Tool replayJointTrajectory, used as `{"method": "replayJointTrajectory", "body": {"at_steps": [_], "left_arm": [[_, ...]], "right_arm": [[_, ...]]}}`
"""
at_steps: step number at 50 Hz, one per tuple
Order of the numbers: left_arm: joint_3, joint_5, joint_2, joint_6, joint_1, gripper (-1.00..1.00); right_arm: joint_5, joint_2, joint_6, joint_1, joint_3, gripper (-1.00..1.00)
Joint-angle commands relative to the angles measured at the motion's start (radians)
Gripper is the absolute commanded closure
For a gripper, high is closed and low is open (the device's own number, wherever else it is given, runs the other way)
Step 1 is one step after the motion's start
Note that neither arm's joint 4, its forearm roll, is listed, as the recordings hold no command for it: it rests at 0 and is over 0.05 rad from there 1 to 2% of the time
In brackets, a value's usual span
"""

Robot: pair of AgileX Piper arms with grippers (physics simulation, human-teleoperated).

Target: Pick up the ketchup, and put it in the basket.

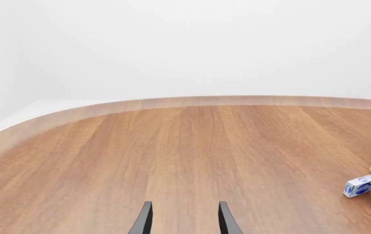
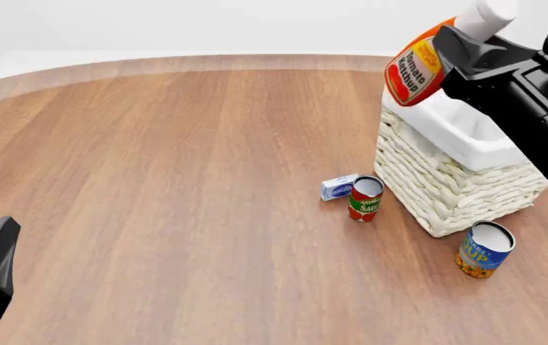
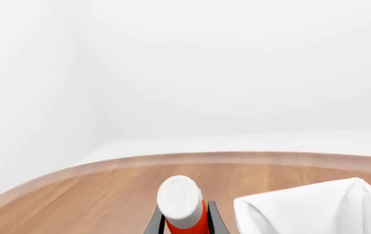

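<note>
Ketchup point(image 2: 418, 72) hangs tilted over the basket point(image 2: 446, 187) at its 11 o'clock corner, pinched by the right gripper point(image 2: 466, 54); left gripper point(image 1: 184, 217) seemingly parted, empty

Matte black angular right arm housing point(image 2: 533, 100), left pincer point(image 1: 184, 219) with two slim, tapering dark fingers
</note>
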Motion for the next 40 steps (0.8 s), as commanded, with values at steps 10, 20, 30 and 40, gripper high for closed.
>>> {"method": "replayJointTrajectory", "body": {"at_steps": [10,20,30,40], "left_arm": [[0.0,0.0,0.0,0.0,0.0,-1.0],[0.0,0.0,0.0,0.0,0.0,-1.0],[0.0,0.0,0.0,0.0,0.0,-1.0],[0.0,0.0,0.0,0.0,0.0,-1.0]], "right_arm": [[0.027,-0.097,0.041,-0.113,0.038,1.0],[0.039,-0.129,0.042,-0.153,0.053,1.0],[0.054,-0.154,0.035,-0.188,0.063,1.0],[0.076,-0.169,0.021,-0.23,0.067,1.0]]}}
